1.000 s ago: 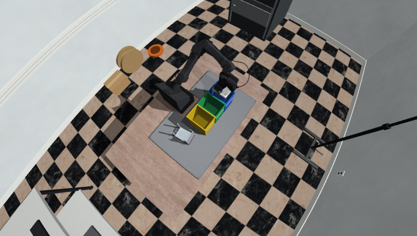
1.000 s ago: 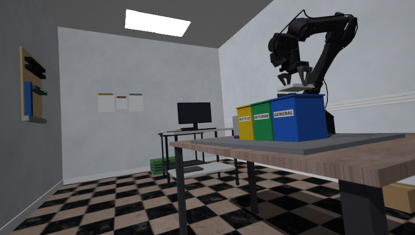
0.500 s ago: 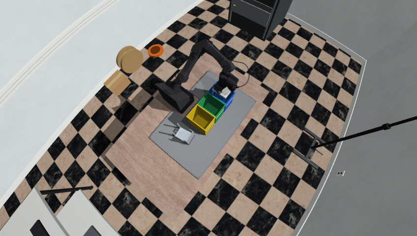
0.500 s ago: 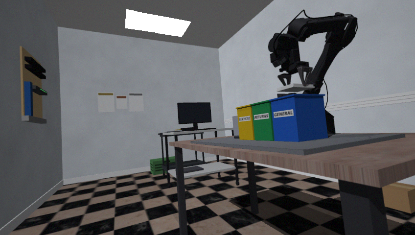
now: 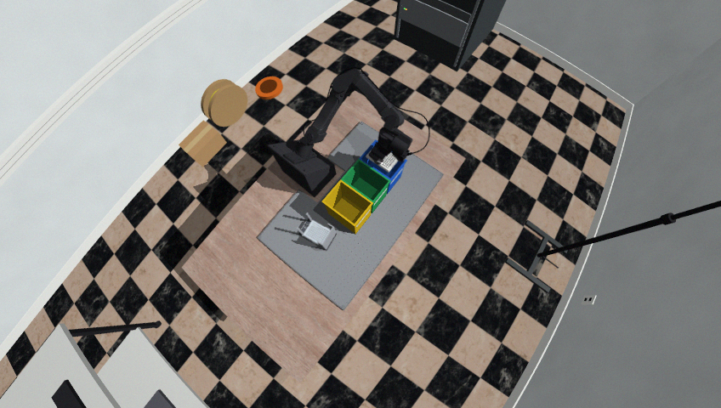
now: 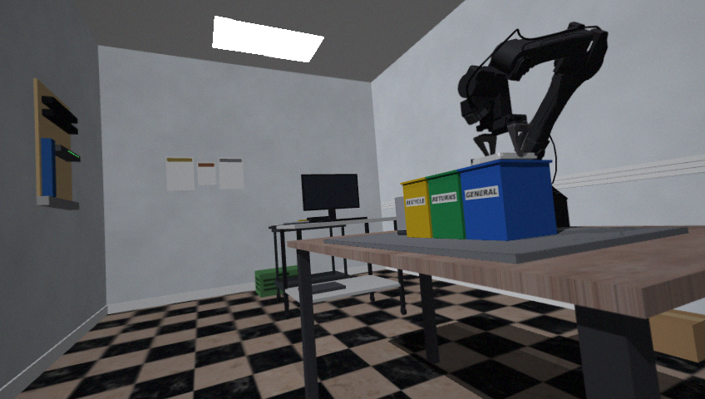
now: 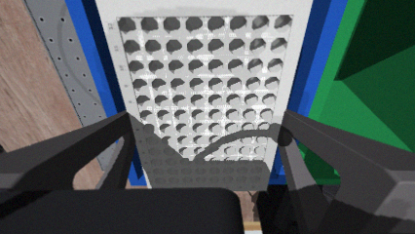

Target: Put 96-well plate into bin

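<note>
My gripper (image 7: 207, 117) is shut on a white 96-well plate (image 7: 202, 90), gripping it across its width. It holds the plate level at the rim of the blue bin labelled GENERAL (image 6: 504, 197), over the bin's opening. In the overhead view the plate (image 5: 388, 161) sits over the blue bin (image 5: 383, 170) under the gripper (image 5: 390, 151). In the side view the gripper (image 6: 500, 143) is just above the bin's top edge and the plate (image 6: 497, 157) shows as a thin white strip. The stack rack K1 (image 5: 315, 232) stands on the grey mat with a white plate in it. All three bins stand upright.
The green RETURNS bin (image 5: 365, 183) touches the blue bin's side, and the yellow RECYCLE bin (image 5: 348, 204) stands beyond it. The arm's base (image 5: 303, 164) is beside the bins. A grey mat covers the wooden table's middle.
</note>
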Controlling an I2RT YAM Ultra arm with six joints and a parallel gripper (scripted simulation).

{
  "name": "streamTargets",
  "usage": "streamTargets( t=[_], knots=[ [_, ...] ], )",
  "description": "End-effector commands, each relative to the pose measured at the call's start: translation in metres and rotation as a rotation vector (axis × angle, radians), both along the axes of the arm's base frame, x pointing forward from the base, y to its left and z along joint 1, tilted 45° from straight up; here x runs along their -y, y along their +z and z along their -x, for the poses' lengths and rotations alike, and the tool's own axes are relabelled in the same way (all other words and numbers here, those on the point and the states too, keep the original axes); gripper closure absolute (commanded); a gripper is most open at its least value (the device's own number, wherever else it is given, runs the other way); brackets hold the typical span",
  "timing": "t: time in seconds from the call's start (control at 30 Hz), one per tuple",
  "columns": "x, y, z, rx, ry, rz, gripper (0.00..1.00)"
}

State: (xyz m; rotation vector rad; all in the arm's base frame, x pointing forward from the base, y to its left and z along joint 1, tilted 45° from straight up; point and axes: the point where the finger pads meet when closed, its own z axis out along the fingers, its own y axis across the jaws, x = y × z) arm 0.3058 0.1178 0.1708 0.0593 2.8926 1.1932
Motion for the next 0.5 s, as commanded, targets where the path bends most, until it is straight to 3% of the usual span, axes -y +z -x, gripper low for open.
streamTargets(
  t=[0.0,0.07,0.2,0.47],
  knots=[
    [0.0071,0.0025,-0.0065,0.038,-0.041,0.007,1.00],
    [-0.0013,0.0001,-0.0047,0.038,-0.021,0.007,1.00],
    [0.0048,0.0059,-0.0126,0.059,-0.041,0.006,1.00],
    [0.0009,0.0012,-0.0086,0.034,-0.025,0.002,1.00]
  ],
)
